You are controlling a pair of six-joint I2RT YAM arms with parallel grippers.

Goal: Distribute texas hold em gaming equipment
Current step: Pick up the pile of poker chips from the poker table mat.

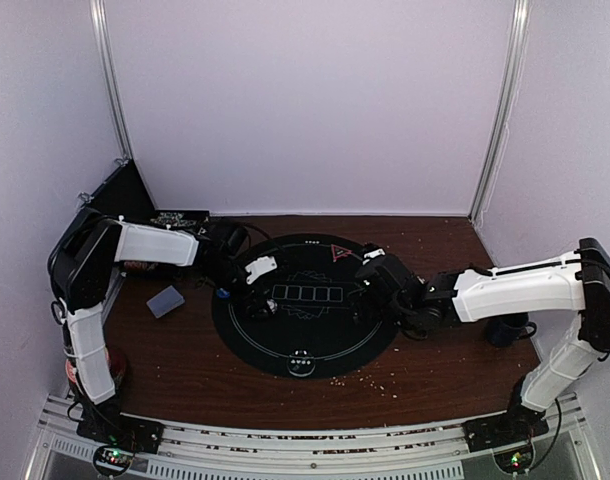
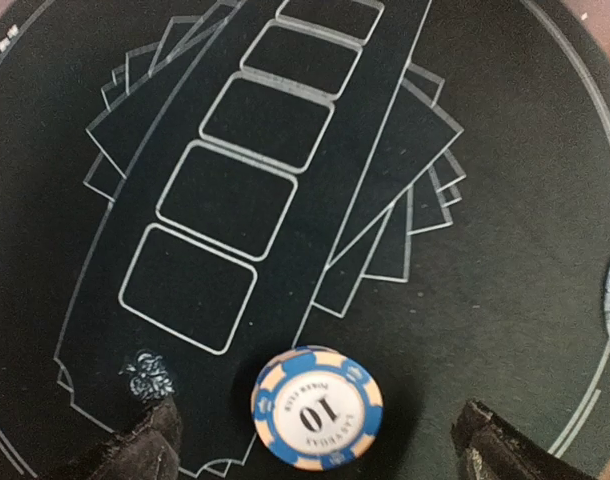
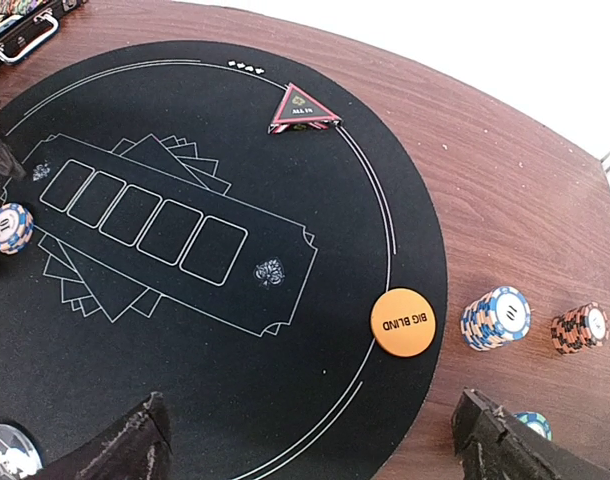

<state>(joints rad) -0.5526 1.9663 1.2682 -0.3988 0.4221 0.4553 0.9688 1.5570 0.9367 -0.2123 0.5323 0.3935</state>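
On the round black poker mat point(image 3: 385, 200), a blue-and-cream chip point(image 2: 317, 408) marked 10 lies flat just beyond one end of the printed row of five card outlines point(image 2: 235, 200). It sits directly between the spread fingers of the left gripper point(image 2: 317, 425), which touch neither side of it. Across the mat, an orange BIG BLIND button point(image 3: 403, 322) sits at the rim, and a red ALL IN triangle marker point(image 3: 303, 110) rests on the border line at the far edge. Off the felt, on the wooden table point(image 3: 505, 150), a blue-and-cream chip stack point(image 3: 495, 318) and an orange-striped chip stack point(image 3: 580, 328) stand side by side near the button. The right gripper point(image 3: 310, 420) hovers above the mat, jaws wide and holding nothing. A grey card deck point(image 1: 166, 301) lies on the table left of the mat.
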